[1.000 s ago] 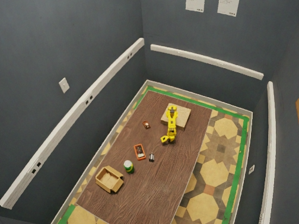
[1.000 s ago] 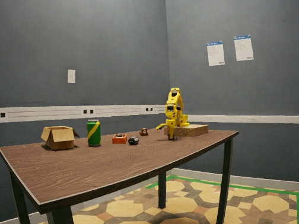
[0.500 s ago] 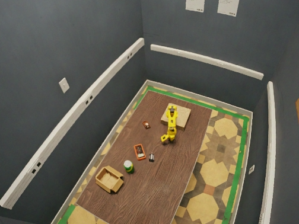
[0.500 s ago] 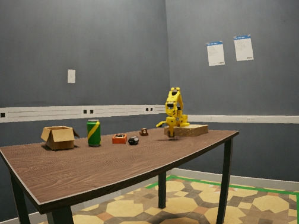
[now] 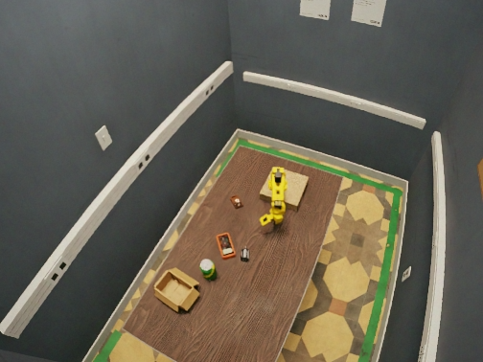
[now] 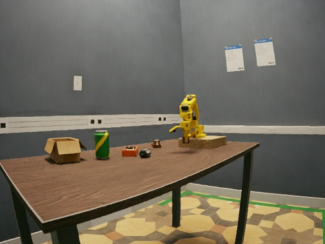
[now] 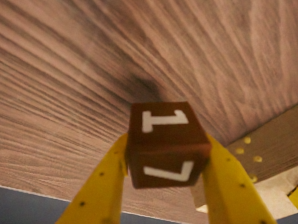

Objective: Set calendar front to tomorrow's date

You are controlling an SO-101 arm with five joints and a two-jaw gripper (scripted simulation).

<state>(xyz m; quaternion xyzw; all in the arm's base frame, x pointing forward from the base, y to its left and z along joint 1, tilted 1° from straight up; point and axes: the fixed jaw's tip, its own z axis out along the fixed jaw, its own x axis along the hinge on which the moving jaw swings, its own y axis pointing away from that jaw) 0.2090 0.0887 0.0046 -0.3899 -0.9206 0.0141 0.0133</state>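
One arm [image 5: 278,191] [image 6: 190,108] is standing on one tan slab [image 5: 298,184] [image 6: 216,141], and its one gripper [image 5: 266,227] [image 6: 186,139] [image 7: 167,155] is holding one brown cube [image 5: 267,229] [image 6: 184,141] [image 7: 167,145]. The jaws are standing narrow, closed on the cube, one finger touching each side. Two digits are showing on it, a 1 and a 7, both lying sideways in the wrist view. The cube is hanging above the table [image 5: 259,292] [image 6: 106,184] [image 7: 65,90], near the slab.

The calendar [image 5: 236,201] [image 6: 156,146] is sitting apart from the gripper, with one cube showing a 4 to the exterior camera; its front is too small to read.

Farther along, one orange tray [image 5: 218,243] [image 6: 129,153] is holding small dark things, too small to count. Beside it one black object [image 5: 244,254] [image 6: 145,153] is lying. One green can [image 5: 208,270] [image 6: 102,144] is standing upright near one open carton [image 5: 177,290] [image 6: 66,149]. Two sheets [image 5: 314,8] [image 5: 368,11] [image 6: 235,58] [image 6: 265,52] are hanging on the wall.
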